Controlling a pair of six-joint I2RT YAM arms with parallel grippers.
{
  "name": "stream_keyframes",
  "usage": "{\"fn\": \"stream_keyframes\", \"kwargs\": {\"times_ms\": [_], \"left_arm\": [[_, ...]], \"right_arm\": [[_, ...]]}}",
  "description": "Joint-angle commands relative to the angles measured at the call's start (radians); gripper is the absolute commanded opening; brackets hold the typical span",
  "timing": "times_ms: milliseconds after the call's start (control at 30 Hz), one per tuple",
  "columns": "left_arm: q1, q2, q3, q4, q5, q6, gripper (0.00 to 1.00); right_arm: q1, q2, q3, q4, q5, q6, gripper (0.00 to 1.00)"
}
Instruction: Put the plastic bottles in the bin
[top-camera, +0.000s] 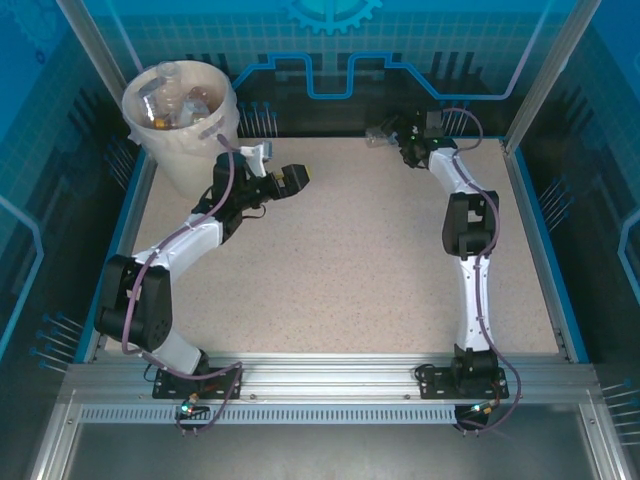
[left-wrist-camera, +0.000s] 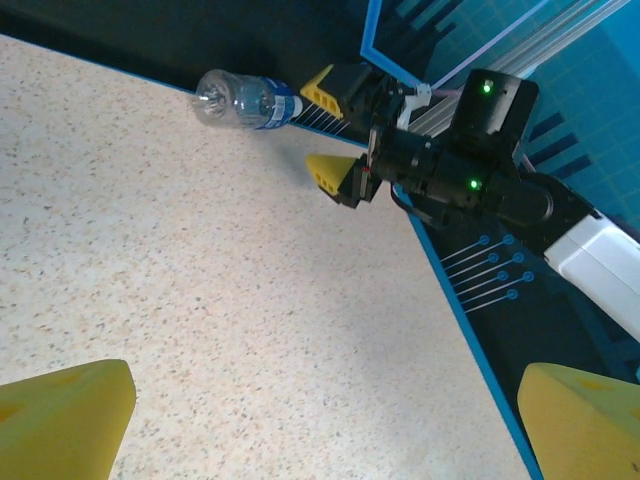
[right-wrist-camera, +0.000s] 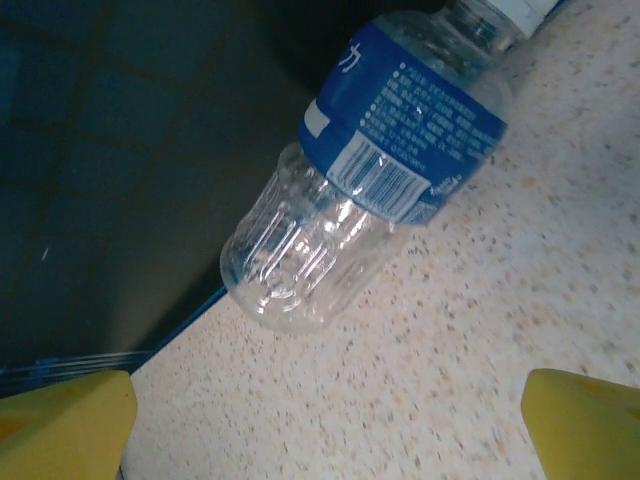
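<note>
Jaws spread wide on left gripper and right gripper, nothing held. A clear, blue-labelled bottle lies sideways well right of the bin. It looks empty, so probably light, crushable and slick; grab the labelled middle.

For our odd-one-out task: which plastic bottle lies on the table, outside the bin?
The clear, blue-labelled bottle on its side at the far edge of the table, before the right gripper; the others sit inside the bin.
</note>
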Motion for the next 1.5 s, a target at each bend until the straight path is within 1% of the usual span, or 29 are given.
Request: {"fn": "stream_keyframes", "kwargs": {"times_ms": [0,100,267,400,633,733,800,967,1033,1133,1300,1367,1433,1467], "left_arm": [[0.007,-0.031,-0.013,-0.031,-0.032,0.068,0.99],[0.010,-0.025,-0.013,-0.026,-0.048,0.072,0.99],[0.015,0.003,-0.003,-0.021,-0.053,0.072,0.99],[0.022,0.031,0.010,-0.025,-0.053,0.078,0.99],[0.030,0.087,0.035,-0.013,-0.049,0.075,0.99],[0.033,0.112,0.053,-0.010,-0.041,0.075,0.99],[0.036,0.133,0.067,-0.010,-0.033,0.074,0.99],[0.044,0.173,0.098,-0.020,-0.013,0.067,0.99],[0.046,0.180,0.102,-0.023,-0.012,0.067,0.99],[0.051,0.182,0.102,-0.028,-0.012,0.071,0.99],[0.057,0.173,0.098,-0.047,-0.014,0.081,0.99],[0.056,0.166,0.095,-0.049,-0.016,0.079,0.99],[0.057,0.159,0.088,-0.044,-0.018,0.072,0.99],[0.057,0.154,0.082,-0.040,-0.018,0.067,0.99]], "right_arm": [[-0.017,0.102,0.151,-0.021,-0.063,0.087,1.00],[-0.017,0.176,0.221,0.029,-0.068,0.141,1.00],[-0.011,0.278,0.277,0.199,-0.066,0.251,1.00],[0.000,0.371,0.403,0.213,-0.034,0.286,1.00],[0.028,0.419,0.411,0.254,0.065,0.353,1.00],[0.040,0.447,0.435,0.199,0.116,0.370,1.00],[0.050,0.457,0.423,0.166,0.185,0.430,0.99],[0.066,0.517,0.455,0.223,0.321,0.592,0.96],[0.066,0.525,0.459,0.247,0.354,0.616,0.93],[0.062,0.526,0.459,0.295,0.369,0.598,0.85],[0.033,0.503,0.436,0.376,0.303,0.534,0.70],[0.026,0.461,0.380,0.416,0.258,0.487,0.66],[0.024,0.382,0.257,0.476,0.220,0.436,0.64],[0.024,0.327,0.164,0.518,0.208,0.412,0.63]]}}
